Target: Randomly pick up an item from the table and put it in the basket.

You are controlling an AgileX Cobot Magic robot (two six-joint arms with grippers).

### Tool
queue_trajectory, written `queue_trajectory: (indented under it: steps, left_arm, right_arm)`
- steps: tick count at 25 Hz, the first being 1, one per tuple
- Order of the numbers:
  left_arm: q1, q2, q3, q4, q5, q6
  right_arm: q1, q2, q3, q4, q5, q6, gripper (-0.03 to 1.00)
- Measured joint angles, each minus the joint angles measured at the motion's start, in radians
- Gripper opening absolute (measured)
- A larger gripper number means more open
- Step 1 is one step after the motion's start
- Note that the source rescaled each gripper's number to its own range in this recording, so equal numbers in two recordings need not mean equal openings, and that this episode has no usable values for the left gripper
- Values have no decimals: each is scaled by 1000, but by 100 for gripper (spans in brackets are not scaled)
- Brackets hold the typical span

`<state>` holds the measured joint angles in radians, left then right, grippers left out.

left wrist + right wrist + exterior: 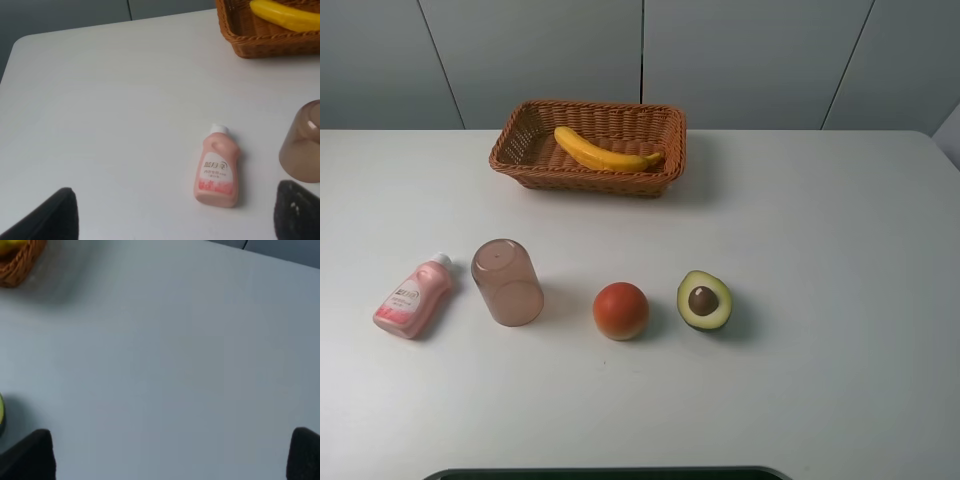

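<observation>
**Banana lies in the basket; left jaws shut, right jaws open, both empty**

The white worktop (820, 250) fills most of the high view. At its upper centre stands the brown wicker basket (590, 181), and the yellow banana (600, 153) lies inside it, running from the upper left down to the right, where its stem end stops near the right wall.

A row of four things crosses the lower half of the frame, all well apart from the basket. The translucent brownish cup (507, 283) sits left of centre. Just to its left the pink bottle (413, 297) lies flat, its white cap pointing to the upper right. Near the middle rests the round red-orange fruit (621, 310), and just to its right the halved avocado (704, 300) lies cut face up, showing its brown pit.

The left gripper (172, 216) hangs over the bottle with its jaws shut, holding nothing. The right gripper (167, 455) hangs over bare worktop, jaws wide apart and empty.
</observation>
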<state>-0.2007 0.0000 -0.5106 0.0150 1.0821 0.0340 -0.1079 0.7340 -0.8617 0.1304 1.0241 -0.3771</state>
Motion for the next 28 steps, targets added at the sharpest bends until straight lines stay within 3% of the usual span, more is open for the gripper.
queue_trajectory:
  steps: [9,14,20,28]
  left_arm:
    - [0,0,0,0,0,0]
    - [0,0,0,0,0,0]
    - [0,0,0,0,0,0]
    - [0,0,0,0,0,0]
  right_arm:
    - [2,-435,183,-53,10,182,100]
    - [7,-584,248,-71,62,256,100]
    - [7,-708,281,-106,103,315,100]
    - [7,-732,350,-124,80,358,100]
